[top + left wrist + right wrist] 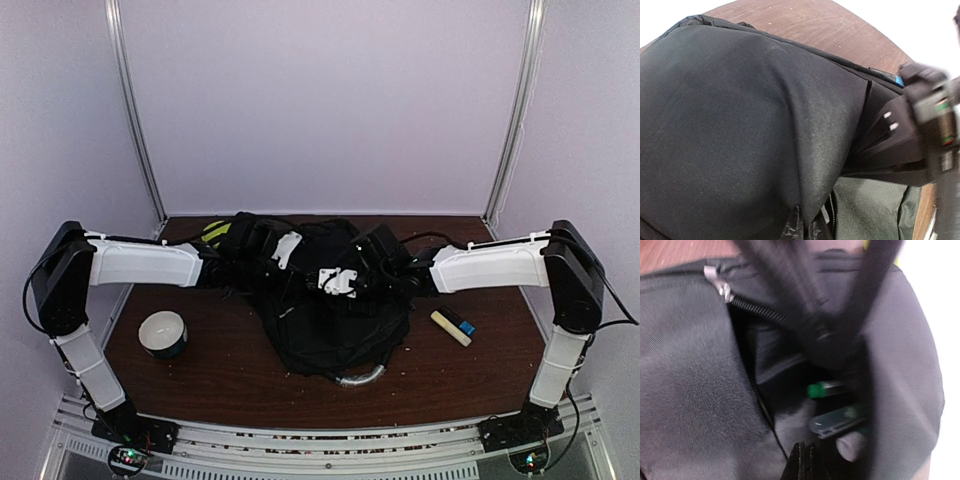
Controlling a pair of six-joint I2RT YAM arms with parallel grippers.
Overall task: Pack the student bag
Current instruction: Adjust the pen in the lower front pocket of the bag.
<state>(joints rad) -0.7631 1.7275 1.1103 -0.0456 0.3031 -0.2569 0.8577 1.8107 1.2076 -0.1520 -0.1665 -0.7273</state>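
Both arms rise from bases at the near edge of the brown wooden bench (220, 375), on either side of the black fabric student bag (335, 320). Each elbow is bent high and outward, and each white forearm is level and points in at the bag. The bag lies mid-bench with its grey curved handle (362, 378) toward you.

Your left gripper (801, 225) holds up the cloth at the edge of the bag's opening with its jaws closed tight. A fold of cloth runs up to the tips. Your right gripper (801, 460) is shut as well, at the lip of the bag's unzipped opening, below a silver zipper pull (720, 284).

Inside the bag you can make out a green-capped stick (822, 389), a translucent grey case (837, 421) and a pale rounded end (850, 446). All three are blurred and partly covered by black straps (830, 310).

Left of the bag stands a round bowl, white inside and dark outside. To the bag's right lie a cream-coloured stick (450, 328) and a small blue piece (467, 326) touching it. A yellow-green object (215, 232) shows behind the bag, mostly hidden. Pale lilac walls with metal corner posts close in the bench.
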